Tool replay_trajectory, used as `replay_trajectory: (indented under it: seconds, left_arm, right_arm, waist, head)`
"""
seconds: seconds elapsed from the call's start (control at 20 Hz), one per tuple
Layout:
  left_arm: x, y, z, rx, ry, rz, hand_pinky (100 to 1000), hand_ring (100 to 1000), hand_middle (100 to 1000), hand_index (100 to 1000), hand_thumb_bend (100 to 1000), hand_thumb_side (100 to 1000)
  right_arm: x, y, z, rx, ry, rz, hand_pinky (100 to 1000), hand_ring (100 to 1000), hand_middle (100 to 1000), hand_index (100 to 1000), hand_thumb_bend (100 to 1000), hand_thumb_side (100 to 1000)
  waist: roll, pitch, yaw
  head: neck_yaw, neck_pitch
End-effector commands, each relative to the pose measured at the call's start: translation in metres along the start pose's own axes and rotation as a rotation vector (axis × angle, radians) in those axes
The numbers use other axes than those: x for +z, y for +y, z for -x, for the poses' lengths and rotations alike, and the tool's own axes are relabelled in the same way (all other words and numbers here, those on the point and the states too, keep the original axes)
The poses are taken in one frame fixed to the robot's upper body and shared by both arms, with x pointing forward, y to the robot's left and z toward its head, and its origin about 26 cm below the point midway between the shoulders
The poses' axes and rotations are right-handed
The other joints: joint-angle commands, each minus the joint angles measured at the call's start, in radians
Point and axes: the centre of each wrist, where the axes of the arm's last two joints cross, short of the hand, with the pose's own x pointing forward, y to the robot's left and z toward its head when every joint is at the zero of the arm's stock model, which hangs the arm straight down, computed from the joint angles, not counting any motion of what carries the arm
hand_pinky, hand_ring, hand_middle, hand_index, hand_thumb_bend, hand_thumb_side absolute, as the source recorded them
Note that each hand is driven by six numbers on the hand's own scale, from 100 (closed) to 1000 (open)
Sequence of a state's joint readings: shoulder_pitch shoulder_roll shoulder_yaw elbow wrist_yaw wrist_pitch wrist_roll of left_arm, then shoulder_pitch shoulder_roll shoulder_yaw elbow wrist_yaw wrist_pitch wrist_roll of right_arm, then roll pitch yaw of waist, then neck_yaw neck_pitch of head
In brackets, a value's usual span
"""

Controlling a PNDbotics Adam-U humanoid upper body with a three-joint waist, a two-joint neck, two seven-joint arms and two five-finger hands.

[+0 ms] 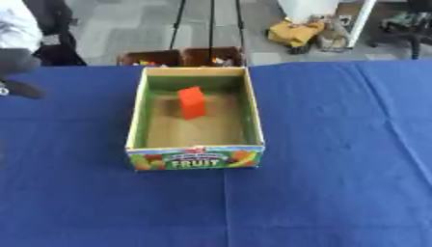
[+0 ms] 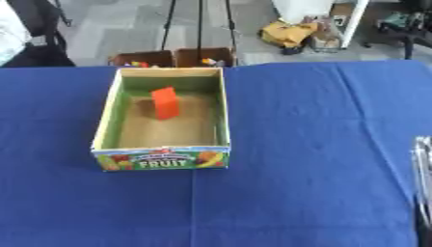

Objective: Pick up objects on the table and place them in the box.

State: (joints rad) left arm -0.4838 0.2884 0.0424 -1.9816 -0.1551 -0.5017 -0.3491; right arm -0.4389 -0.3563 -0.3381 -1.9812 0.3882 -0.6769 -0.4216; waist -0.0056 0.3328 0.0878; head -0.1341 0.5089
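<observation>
**Orange block in the box, both hands barely in frame**

At the left edge of the left eye view a dark, blurred shape, the left hand [image 1: 15,72], juts in over the blue tablecloth [image 1: 337,169]; it is cut off by the frame, and whether its fingers are curled or straight cannot be told. It holds nothing that can be seen. At the right edge of the right eye view a thin silvery sliver, part of the right hand [image 2: 421,178], shows low in the frame; its fingers cannot be made out either.

Toward the middle, the open cardboard box [image 1: 135,120] sits on the cloth, its near wall printed FRUIT. Inside, on the floor toward the far end, an orange block [image 1: 192,102] stands upright.

Behind the box, at the table's far edge, two brown bins [image 1: 182,57] show only their tops, with small coloured bits inside too unclear to name.
</observation>
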Motion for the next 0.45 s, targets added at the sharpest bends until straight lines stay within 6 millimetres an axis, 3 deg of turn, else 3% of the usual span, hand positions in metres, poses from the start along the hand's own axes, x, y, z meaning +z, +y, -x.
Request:
replay_trajectory:
  seconds: [0.05, 0.45]
  left_arm:
    - [-0.008, 0.000, -0.005, -0.046, -0.026, 0.000, 707, 887, 870, 1000, 100, 702]
    - [-0.019, -0.009, -0.008, -0.064, -0.017, -0.022, 704, 886, 869, 1000, 100, 744]
  right_arm:
    - [-0.009, -0.001, -0.003, -0.001, -0.035, 0.001, 641, 759, 578, 727, 100, 1000]
    - [-0.008, -0.001, -0.003, -0.002, -0.031, 0.007, 641, 760, 577, 726, 100, 1000]
  waist:
    - [-0.007, -0.035, -0.002]
    - [-0.008, -0.039, -0.001]
  head:
    - [0.005, -0.007]
    - [0.031, 0.013]
